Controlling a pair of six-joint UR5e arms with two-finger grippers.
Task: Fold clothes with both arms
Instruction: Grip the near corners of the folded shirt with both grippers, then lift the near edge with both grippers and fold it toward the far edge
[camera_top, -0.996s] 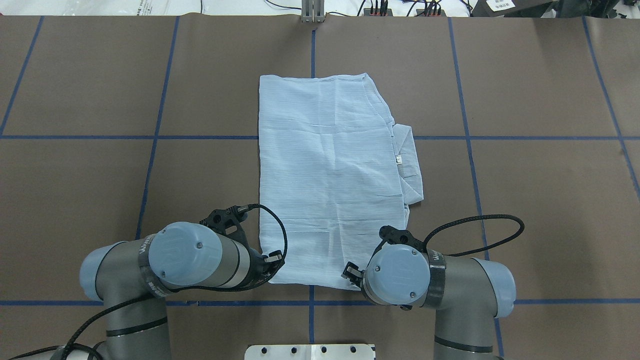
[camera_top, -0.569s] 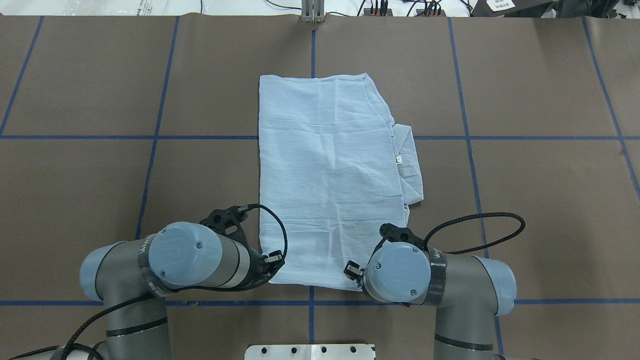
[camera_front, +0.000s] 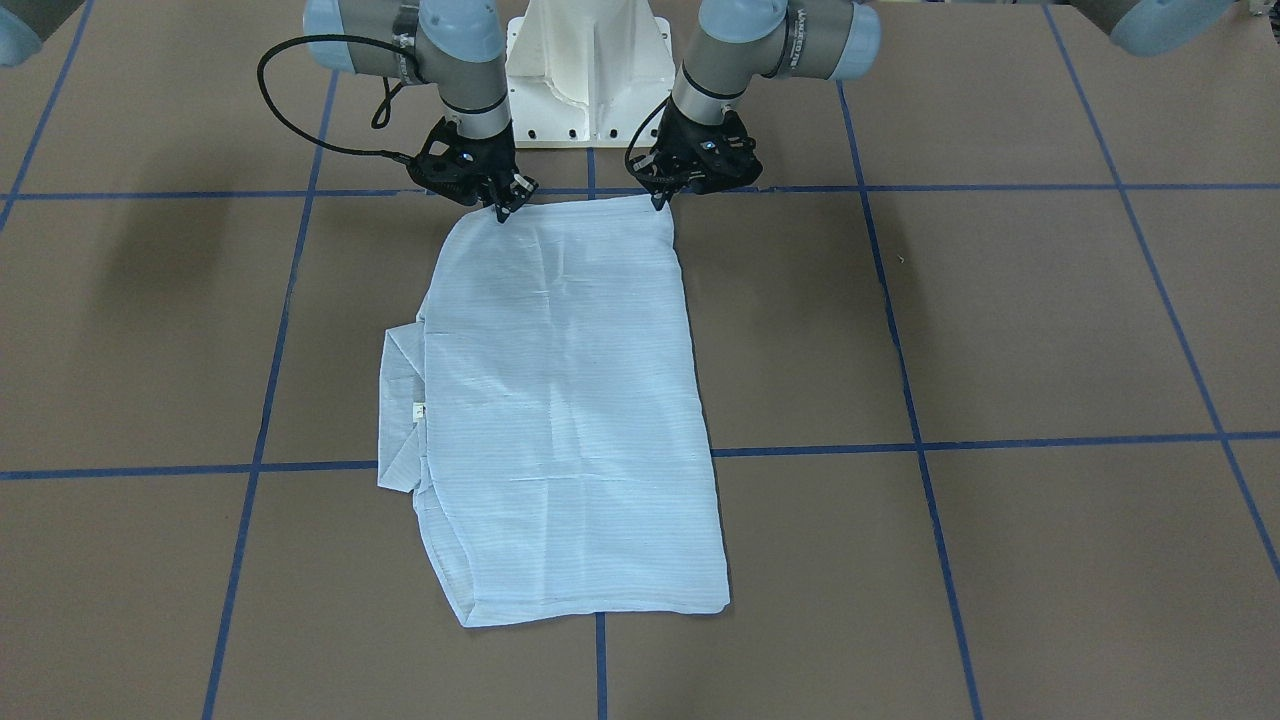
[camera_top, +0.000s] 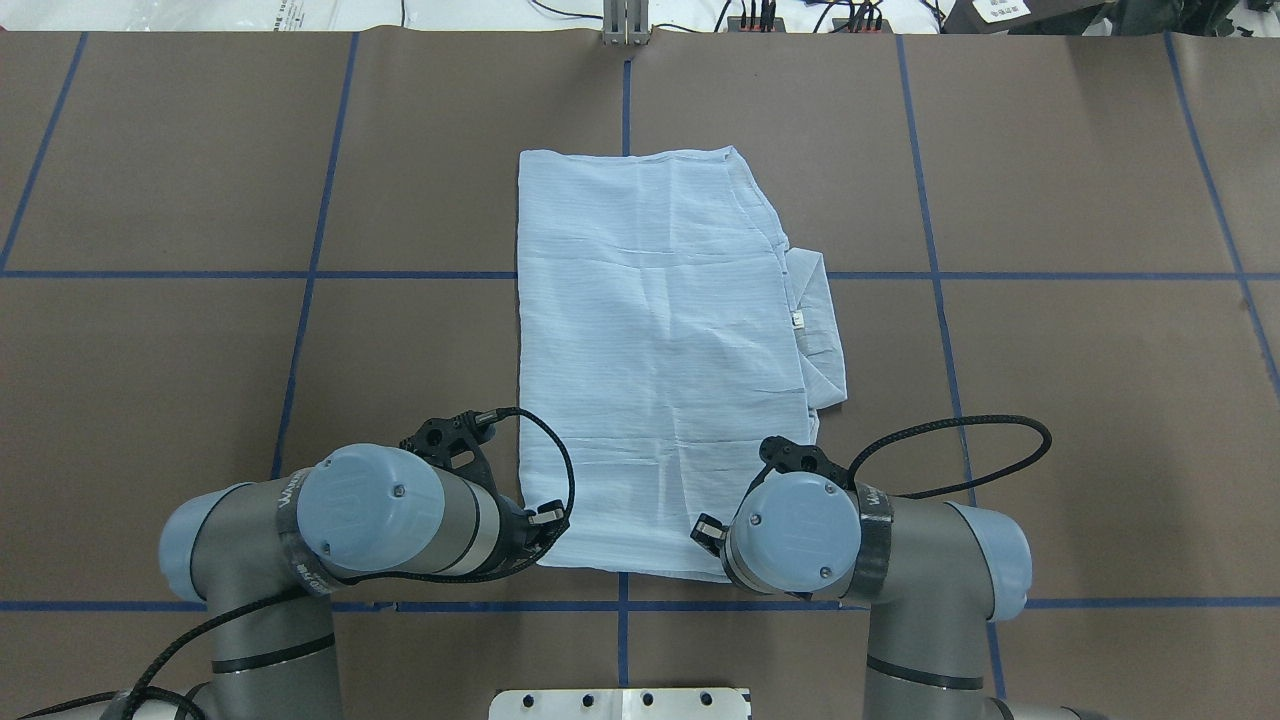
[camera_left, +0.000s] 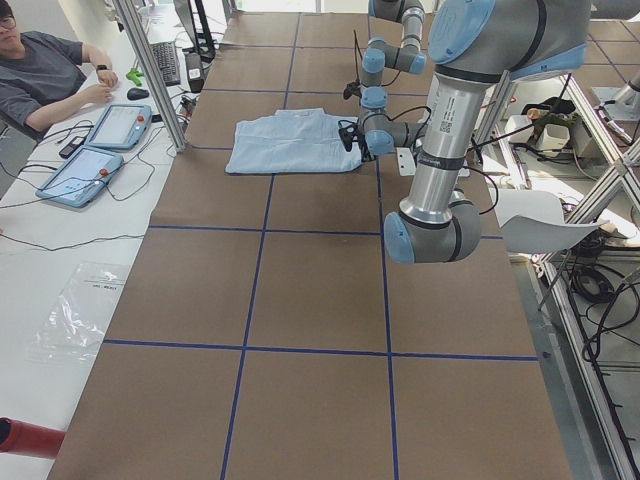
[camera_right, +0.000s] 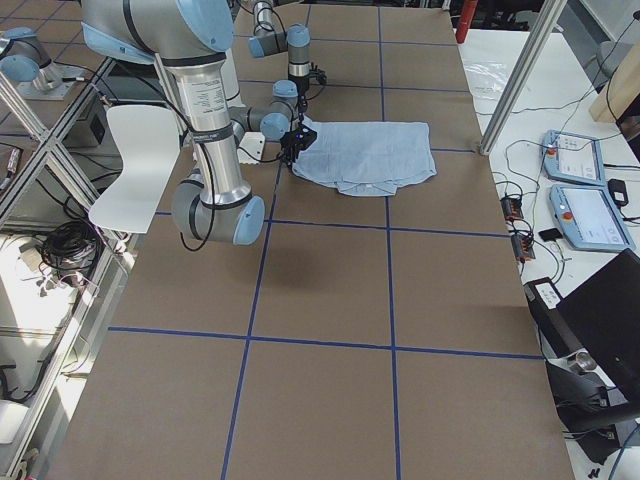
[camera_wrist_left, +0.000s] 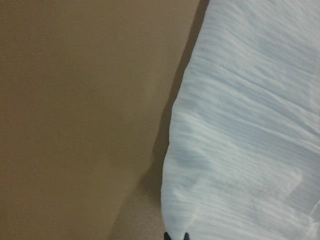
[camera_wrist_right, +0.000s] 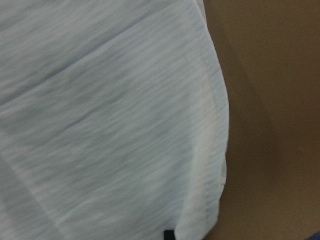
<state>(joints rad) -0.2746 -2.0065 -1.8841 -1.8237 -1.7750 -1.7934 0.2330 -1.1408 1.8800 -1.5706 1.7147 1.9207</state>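
Right arm (camera_top: 885, 570) farther forward; one shirt (camera_top: 660, 340)

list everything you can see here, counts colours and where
shirt: one, light blue, flat mid-table, collar poking out toward the robot's right
table: one, brown with blue tape grid
pedestal base: one, white, table's near edge
teach pendants: two, blue-grey, side table opposite the robot
person: one, grey top, seated there
robot body: one, white panels, at the table's near edge
left arm, right arm: two, grey with light blue caps, over the shirt's near edge
left gripper, right gripper: two, black, at the shirt's near corners, grip unclear
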